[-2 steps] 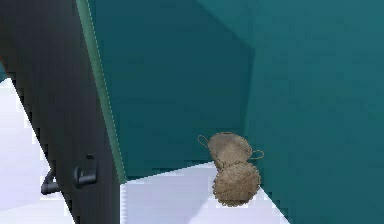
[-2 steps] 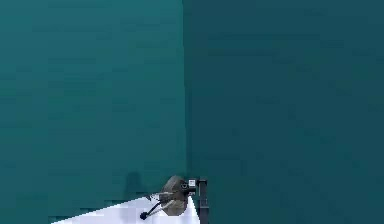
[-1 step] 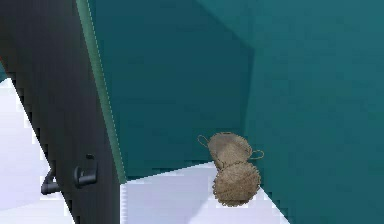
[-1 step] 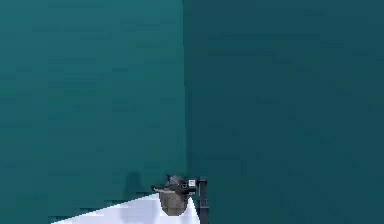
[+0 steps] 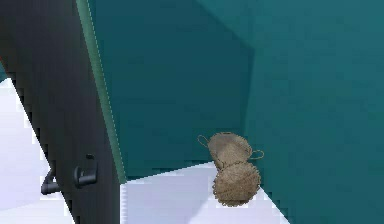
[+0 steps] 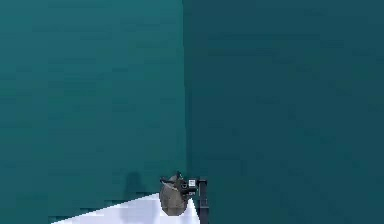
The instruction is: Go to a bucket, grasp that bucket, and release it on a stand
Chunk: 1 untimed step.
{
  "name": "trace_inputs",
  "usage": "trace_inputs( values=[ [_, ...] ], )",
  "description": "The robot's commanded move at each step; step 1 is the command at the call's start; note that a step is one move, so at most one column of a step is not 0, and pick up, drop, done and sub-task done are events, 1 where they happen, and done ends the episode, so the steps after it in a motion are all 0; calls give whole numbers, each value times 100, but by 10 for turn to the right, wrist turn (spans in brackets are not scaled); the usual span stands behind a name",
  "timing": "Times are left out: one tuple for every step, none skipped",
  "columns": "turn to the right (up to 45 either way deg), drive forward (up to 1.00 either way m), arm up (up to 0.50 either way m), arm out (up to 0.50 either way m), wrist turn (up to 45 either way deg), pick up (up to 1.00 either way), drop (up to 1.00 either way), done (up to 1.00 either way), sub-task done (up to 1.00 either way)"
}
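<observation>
A small brown-grey bucket-like thing (image 6: pixel 172 196) shows at the bottom of the arm side view, in front of the teal wall corner. The gripper (image 6: pixel 190 186) is a dark shape right against its right side, at the end of the dark arm bar (image 6: pixel 203 208). Pale floor lies behind and under the thing, so I cannot tell whether the gripper holds it. In the forward view a brown woven thing (image 5: pixel 234 168) with thin loop handles lies on the floor by the wall corner; it looks like two rounded lumps, one in front of the other.
A dark door (image 5: pixel 55 100) with a black handle (image 5: pixel 70 176) and a green edge stands in the forward view's left. Teal walls (image 5: pixel 310 90) close in ahead and meet in a corner (image 6: pixel 184 90). Pale floor (image 5: pixel 165 200) lies between door and woven thing.
</observation>
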Motion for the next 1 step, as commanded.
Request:
trace_inputs(
  values=[
    [0,0,-30,0,0,0,0,0,0]
  ],
)
